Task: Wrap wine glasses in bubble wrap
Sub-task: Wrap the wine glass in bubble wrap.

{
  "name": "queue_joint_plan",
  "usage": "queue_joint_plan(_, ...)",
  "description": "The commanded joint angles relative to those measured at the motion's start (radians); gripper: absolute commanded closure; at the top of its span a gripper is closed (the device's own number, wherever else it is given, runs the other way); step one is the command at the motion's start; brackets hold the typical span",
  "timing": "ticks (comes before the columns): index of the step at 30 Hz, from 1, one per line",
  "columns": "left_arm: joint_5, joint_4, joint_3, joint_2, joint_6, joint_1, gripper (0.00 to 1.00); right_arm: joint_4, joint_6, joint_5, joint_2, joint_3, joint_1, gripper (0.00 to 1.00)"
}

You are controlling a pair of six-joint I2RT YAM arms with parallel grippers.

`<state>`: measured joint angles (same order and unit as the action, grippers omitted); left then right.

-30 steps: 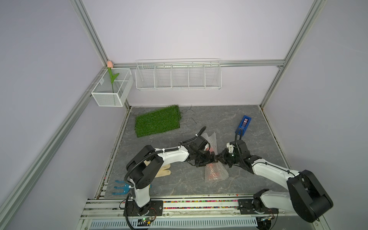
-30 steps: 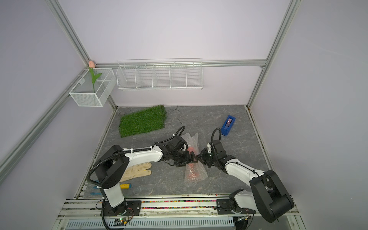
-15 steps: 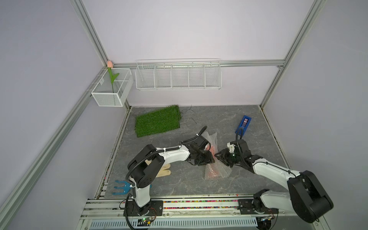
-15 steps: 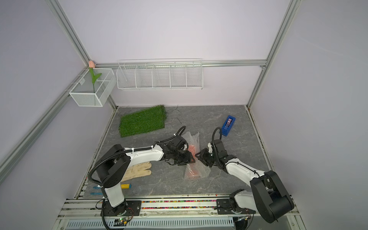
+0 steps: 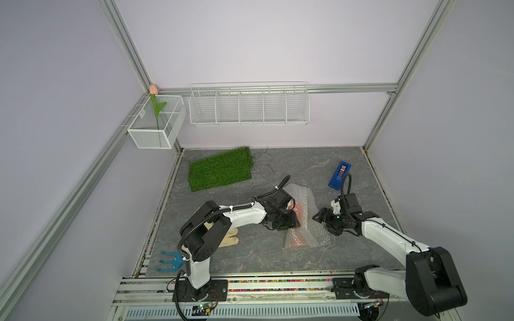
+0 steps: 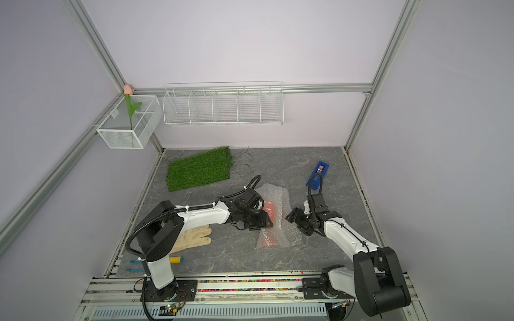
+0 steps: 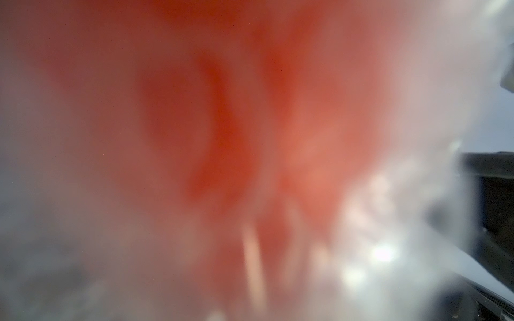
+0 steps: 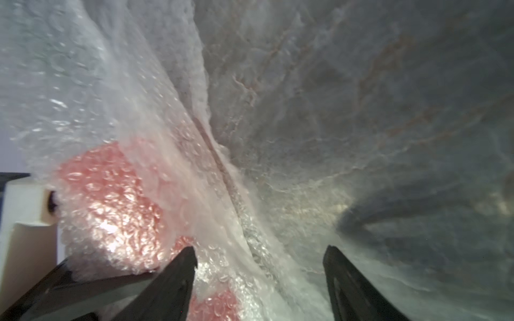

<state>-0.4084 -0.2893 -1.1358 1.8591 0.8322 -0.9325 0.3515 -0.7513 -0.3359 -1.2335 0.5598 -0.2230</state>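
The goblet (image 5: 299, 211) is laid on the table (image 5: 250, 258) under the wrap (image 5: 319, 236). Its long axis is directed from the robot's side toward the far side. It is found to the left of the right gripper (image 8: 260, 254), near it, and a flat flap of wrap is spread between them. The jaws of this gripper are seen wide apart and nothing is held in them.

The left gripper (image 5: 289, 221) is the nearer one and is set against the middle of the goblet from the left. Whether the goblet is pinched cannot be told, because the left wrist view is only a red blur.

Probably the flap must be taken and carried over the goblet, and there the left gripper is judged to stand in the way. The mat (image 5: 219, 172), the blue box (image 5: 340, 175) and the glove (image 6: 194, 236) are well apart.
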Motion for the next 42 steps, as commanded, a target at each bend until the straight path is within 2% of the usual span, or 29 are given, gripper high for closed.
queue_joint_plan(1, 0.022, -0.049, -0.015, 0.037, -0.008, -0.003, 0.49, 0.075, 0.063, 0.016, -0.005, -0.016, 0.009, 0.19)
queue_joint_plan(5, 0.023, -0.052, -0.018, 0.037, -0.011, -0.003, 0.49, 0.049, 0.062, -0.038, -0.037, -0.046, 0.008, 0.16)
queue_joint_plan(10, 0.02, -0.051, -0.018, 0.04, -0.01, -0.004, 0.49, -0.075, 0.013, -0.146, -0.059, -0.1, 0.01, 0.16)
queue_joint_plan(12, 0.014, -0.044, -0.016, 0.041, -0.01, -0.005, 0.49, -0.138, -0.017, -0.187, -0.07, -0.111, 0.009, 0.2)
queue_joint_plan(16, 0.001, -0.036, -0.016, 0.041, -0.007, -0.003, 0.49, -0.246, -0.079, -0.259, -0.075, -0.115, 0.003, 0.39)
queue_joint_plan(21, 0.009, -0.061, -0.027, 0.039, -0.004, 0.0, 0.49, -0.197, -0.09, -0.202, 0.021, -0.08, -0.024, 0.62)
queue_joint_plan(25, 0.02, -0.089, -0.038, 0.042, -0.016, 0.004, 0.5, -0.147, -0.094, -0.13, 0.088, -0.048, -0.09, 0.79)
queue_joint_plan(28, 0.018, -0.096, -0.041, 0.048, -0.016, 0.005, 0.5, -0.139, -0.104, -0.093, 0.089, -0.025, -0.147, 0.87)
queue_joint_plan(38, 0.01, -0.097, -0.041, 0.054, -0.03, 0.015, 0.51, -0.269, -0.19, -0.073, 0.006, -0.008, -0.246, 0.93)
queue_joint_plan(42, -0.032, -0.055, -0.012, 0.032, -0.027, 0.03, 0.51, -0.325, -0.237, -0.051, -0.007, -0.021, -0.272, 0.93)
